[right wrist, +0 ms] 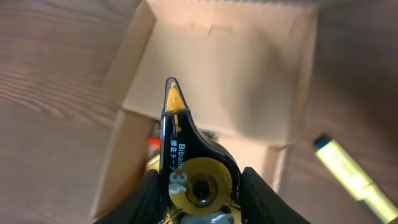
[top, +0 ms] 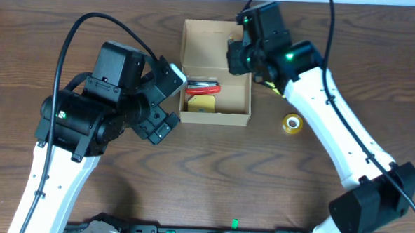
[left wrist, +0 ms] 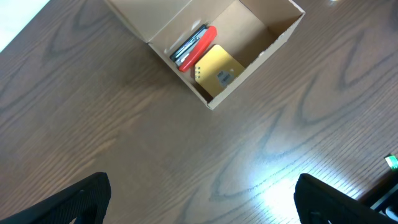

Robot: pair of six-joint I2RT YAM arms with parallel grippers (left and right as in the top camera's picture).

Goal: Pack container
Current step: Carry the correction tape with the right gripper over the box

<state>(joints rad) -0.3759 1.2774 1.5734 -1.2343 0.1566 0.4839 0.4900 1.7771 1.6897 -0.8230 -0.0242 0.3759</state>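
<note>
the cardboard container (top: 214,117) looks light and easily pushed, best steadied at its 9 o'clock wall by the released left gripper (left wrist: 205,199); the right gripper (right wrist: 199,190) grasps a correction tape (right wrist: 185,149).

The overhead camera is looking straight down over the whole table (top: 191,172); both wrist cameras are peering down from nearer, sharing the container (top: 214,118).

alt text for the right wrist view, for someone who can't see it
The right gripper holds a black correction tape dispenser, its yellow tip over the open cardboard container below. A yellow marker lies on the wooden table to the right of the container.
</note>
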